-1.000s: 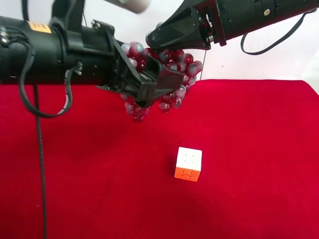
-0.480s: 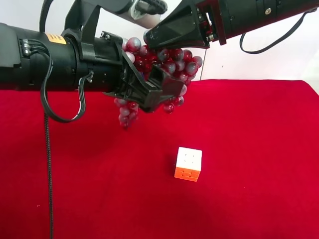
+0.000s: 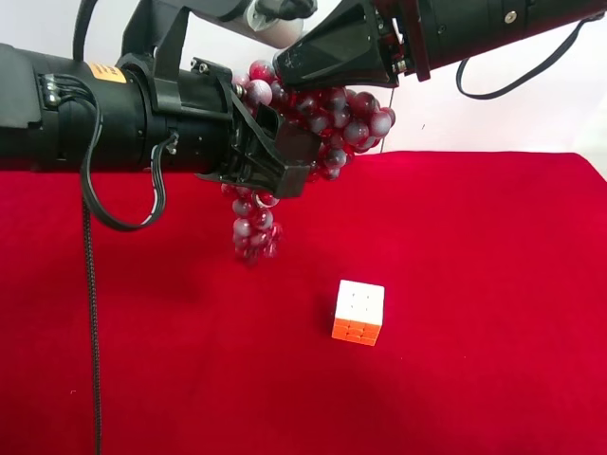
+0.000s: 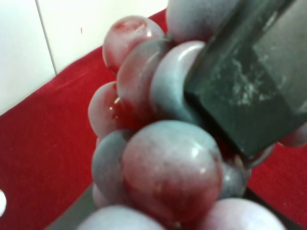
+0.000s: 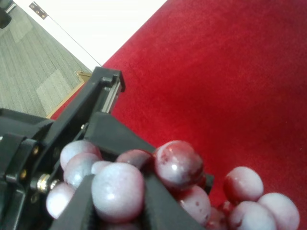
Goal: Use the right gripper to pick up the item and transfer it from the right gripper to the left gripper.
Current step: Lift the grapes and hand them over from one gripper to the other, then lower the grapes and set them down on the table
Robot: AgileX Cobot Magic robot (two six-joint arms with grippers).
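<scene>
- Grapes (image 3: pixel 353 121) are hanging in midair, with the right gripper (image 3: pixel 289 70) pinching their top and the left gripper (image 3: pixel 296 161) clamping their middle.
- Puzzle cube (image 3: pixel 358 312) is sitting on the red cloth (image 3: pixel 493 284) below, well apart.

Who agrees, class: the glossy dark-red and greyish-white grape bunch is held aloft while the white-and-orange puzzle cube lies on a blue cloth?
The cloth is red, not blue, as the exterior high view shows; the grape bunch and puzzle cube are as stated.

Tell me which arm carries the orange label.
The bulky left arm, its pincer shut on the grapes, wears the orange label; the slimmer right arm, higher up, shows none.
</scene>
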